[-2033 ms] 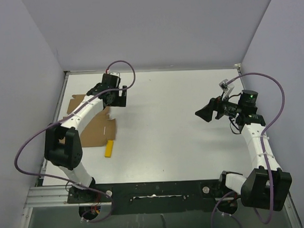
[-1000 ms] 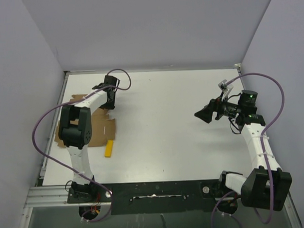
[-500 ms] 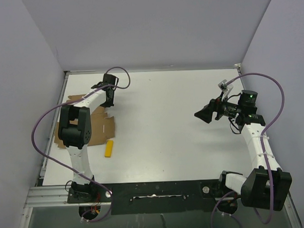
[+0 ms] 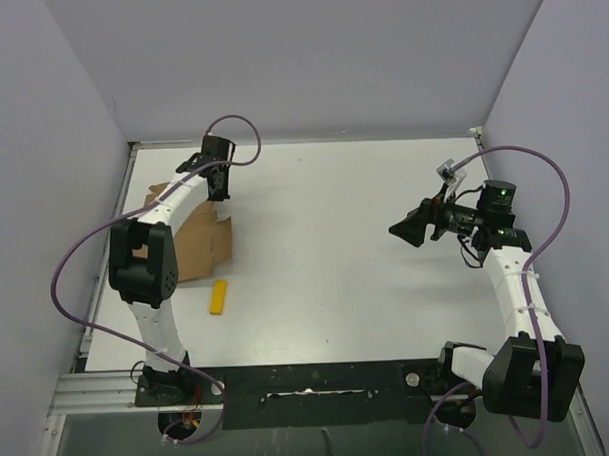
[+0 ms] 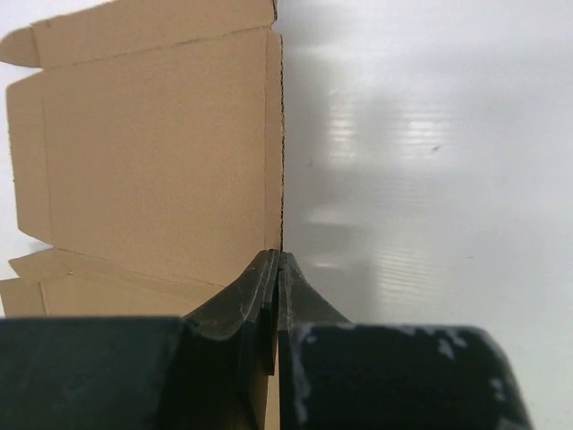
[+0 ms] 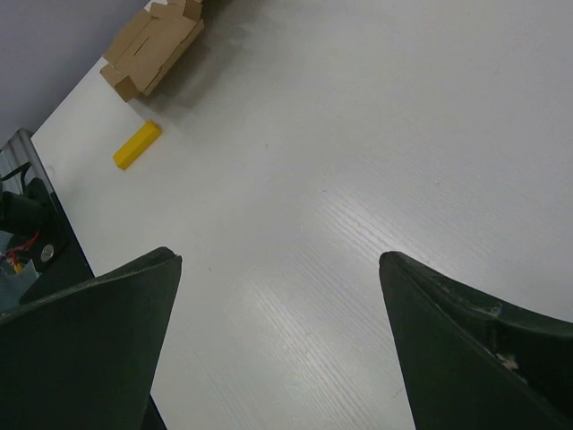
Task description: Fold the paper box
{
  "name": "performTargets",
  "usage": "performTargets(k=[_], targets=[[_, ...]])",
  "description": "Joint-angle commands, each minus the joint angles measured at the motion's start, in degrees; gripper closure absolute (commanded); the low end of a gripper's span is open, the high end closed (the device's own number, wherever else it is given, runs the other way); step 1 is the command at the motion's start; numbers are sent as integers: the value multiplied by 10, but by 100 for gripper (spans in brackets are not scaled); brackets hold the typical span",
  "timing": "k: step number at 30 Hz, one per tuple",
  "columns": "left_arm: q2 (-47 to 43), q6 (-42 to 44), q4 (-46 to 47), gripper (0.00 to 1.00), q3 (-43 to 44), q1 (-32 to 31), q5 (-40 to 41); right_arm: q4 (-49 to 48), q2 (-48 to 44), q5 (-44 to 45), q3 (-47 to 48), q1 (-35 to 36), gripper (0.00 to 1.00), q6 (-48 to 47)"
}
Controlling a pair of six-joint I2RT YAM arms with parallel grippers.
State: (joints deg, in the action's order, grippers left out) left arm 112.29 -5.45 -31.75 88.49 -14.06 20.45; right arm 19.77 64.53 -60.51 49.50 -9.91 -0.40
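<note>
two arms are in my feeds, and only the left one is on the work. the left pincer is clamped on the edge of the paper box, both fingers pressed together with the thin brown cardboard nipped between them. in the left wrist view that edge runs from the fingertips toward twelve o'clock. the creased panel and its small flaps spread out on the nine o'clock side, and the bare white bench lies on the three o'clock side. from overhead the box sits at about nine o'clock on the bench, partly hidden under the left arm, and the pincer holds it at roughly one o'clock of the cardboard. a small yellow bar lies flat at about five o'clock from the box, near it, with a strip of bench between them. the right pincer hangs over the three o'clock side of the bench, well apart from the box, its tips aimed toward nine o'clock. its fingers are spread wide and hold nothing. its own camera shows plain bench between the fingers, with the box and the bar small up at eleven o'clock.
</note>
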Motion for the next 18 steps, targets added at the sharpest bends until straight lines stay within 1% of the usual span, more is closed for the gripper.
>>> performTargets(k=[1, 5, 10, 18], targets=[[-63, -41, -8, 100, 56, -13, -38, -25, -6, -19, 19, 2, 2, 4], [-51, -84, -32, 100, 84, -31, -60, -30, -5, -23, 17, 2, 2, 10], [-32, -158, -51, 100, 116, -64, -82, -41, 2, -32, 12, 2, 2, 22], [38, -266, -74, 100, 208, -150, -97, -73, 19, -37, -3, 2, 2, 59]])
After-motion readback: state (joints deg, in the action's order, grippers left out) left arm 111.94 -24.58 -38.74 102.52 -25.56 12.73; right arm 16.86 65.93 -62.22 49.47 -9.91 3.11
